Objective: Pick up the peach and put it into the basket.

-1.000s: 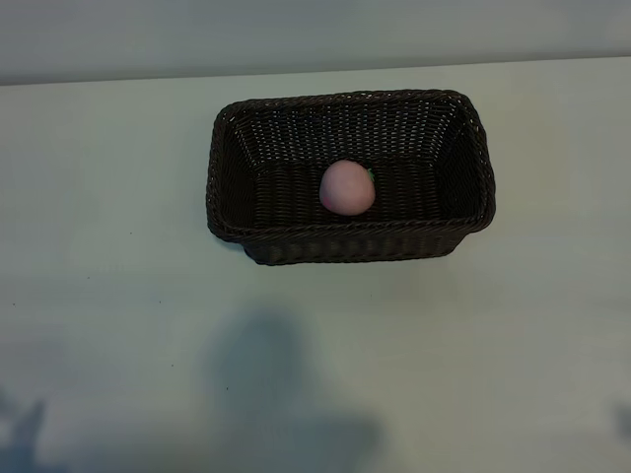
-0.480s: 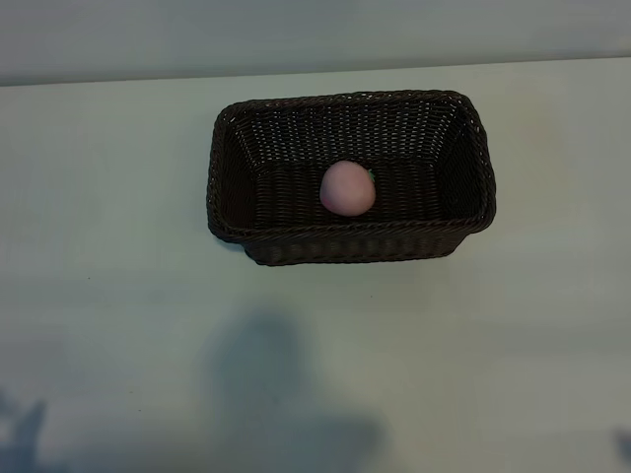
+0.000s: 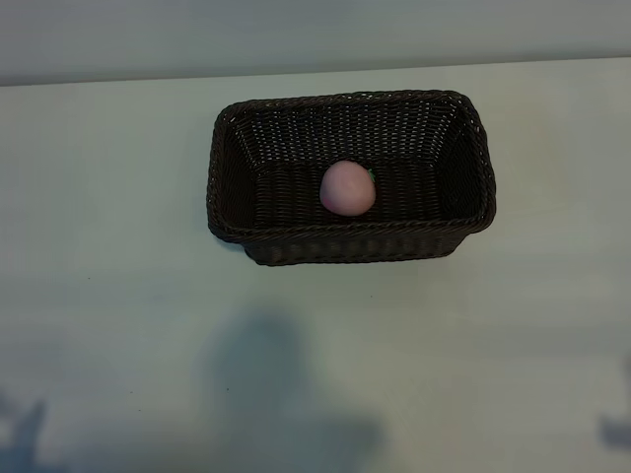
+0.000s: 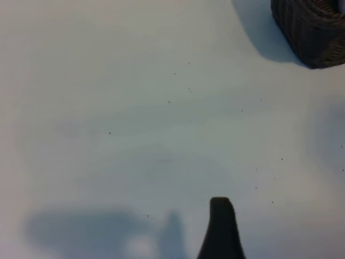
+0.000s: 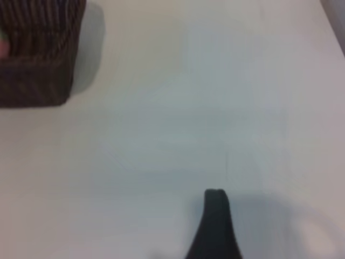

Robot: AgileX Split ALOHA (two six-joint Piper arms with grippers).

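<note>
The peach (image 3: 347, 187), pale pink with a speck of green, lies inside the dark woven basket (image 3: 473, 212), near the middle of its floor. Neither gripper touches either one. My left gripper (image 4: 173, 233) hangs over bare table with one dark finger (image 4: 221, 229) showing; a corner of the basket (image 4: 312, 32) is far off it. My right gripper (image 5: 173, 232) also hangs over bare table, one finger (image 5: 215, 229) in sight, well away from the basket (image 5: 38, 70). Both stand shut with nothing between the fingers. In the exterior view the grippers show only as faint shapes at the bottom corners.
The basket sits toward the far side of the pale table (image 3: 118, 296), whose back edge (image 3: 99, 84) runs just behind it. A broad soft shadow (image 3: 276, 394) lies on the near part of the tabletop.
Peach and basket have not moved. The faint shape at the bottom right corner of the exterior view has come slightly further into the picture.
</note>
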